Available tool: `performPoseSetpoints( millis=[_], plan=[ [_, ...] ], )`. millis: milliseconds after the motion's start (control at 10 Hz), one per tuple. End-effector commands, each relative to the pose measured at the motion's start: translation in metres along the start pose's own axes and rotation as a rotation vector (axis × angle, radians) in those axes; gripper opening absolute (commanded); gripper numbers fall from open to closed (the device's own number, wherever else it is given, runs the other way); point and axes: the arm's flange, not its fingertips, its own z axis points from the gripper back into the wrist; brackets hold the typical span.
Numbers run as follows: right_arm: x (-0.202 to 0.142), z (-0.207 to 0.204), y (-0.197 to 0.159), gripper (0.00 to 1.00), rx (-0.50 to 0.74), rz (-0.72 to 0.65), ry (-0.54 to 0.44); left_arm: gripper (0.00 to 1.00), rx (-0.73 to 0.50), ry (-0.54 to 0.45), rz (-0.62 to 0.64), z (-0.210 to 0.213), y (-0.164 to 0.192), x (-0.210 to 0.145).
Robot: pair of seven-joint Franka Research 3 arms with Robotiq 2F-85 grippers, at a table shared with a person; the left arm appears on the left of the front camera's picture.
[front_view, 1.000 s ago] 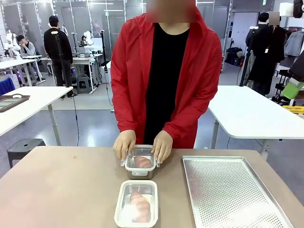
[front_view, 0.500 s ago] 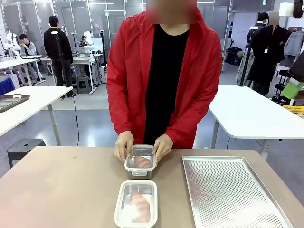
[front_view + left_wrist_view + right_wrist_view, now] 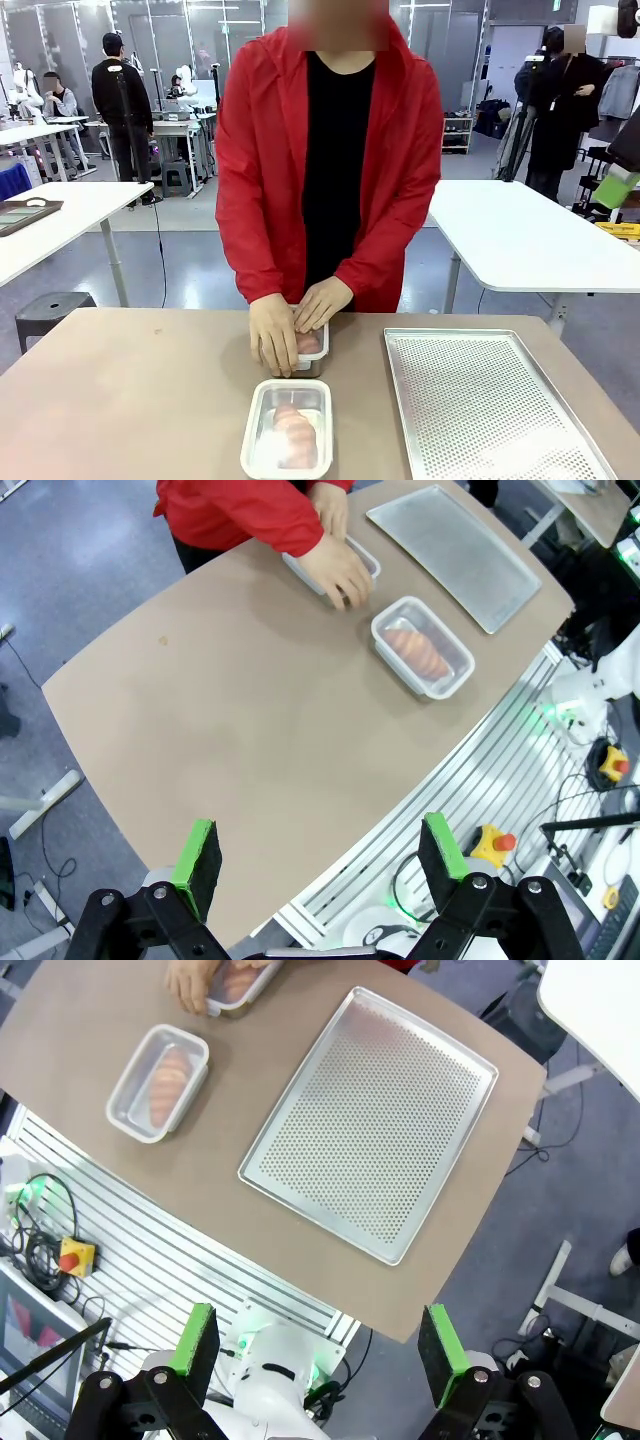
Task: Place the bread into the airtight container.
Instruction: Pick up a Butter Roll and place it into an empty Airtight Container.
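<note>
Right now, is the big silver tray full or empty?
Empty. The perforated tray shows bare metal all over, also from the right wrist view. The bread lies in the near container beside it.

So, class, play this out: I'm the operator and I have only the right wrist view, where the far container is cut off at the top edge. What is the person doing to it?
Observer: In the front view, the person's hands both lie on the far container and cover most of its top.
Operator: Is the left arm anywhere near it?
Observer: No. The left wrist view shows the left gripper open and high above the near edge of the table, well away from the far container.
</note>
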Motion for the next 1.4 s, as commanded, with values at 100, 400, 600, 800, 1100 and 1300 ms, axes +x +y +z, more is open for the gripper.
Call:
performPoseSetpoints(
  millis=[100,400,600,800,1100,1300],
  plan=[
    [0.0007,0.0022,-0.0027,1.00,0.004,0.010,-0.005,1.00,-0.011,-0.005,-0.013,0.0006,-0.0001,0.0014],
    [0.0007,0.0022,-0.0027,1.00,0.004,0.010,-0.005,1.00,-0.011,-0.005,-0.013,0.0006,-0.0001,0.0014],
    [0.0007,0.0022,-0.0027,1.00,0.004,0.010,-0.005,1.00,-0.011,-0.005,-0.013,0.0006,-0.0001,0.0014],
    [0.0007,0.0022,-0.0027,1.00,0.004,0.010,-0.005,1.00,-0.011,-0.005,-0.013,0.0006,-0.0001,0.0014],
    [0.0007,0.0022,-0.0027,1.00,0.004,0.010,-0.005,1.00,-0.011,-0.005,-0.013,0.0006,-0.0001,0.0014],
    [0.0007,0.0022,-0.0027,1.00,0.004,0.010,-0.005,1.00,-0.011,-0.005,-0.013,0.0006,-0.0001,0.0014]
  ],
)
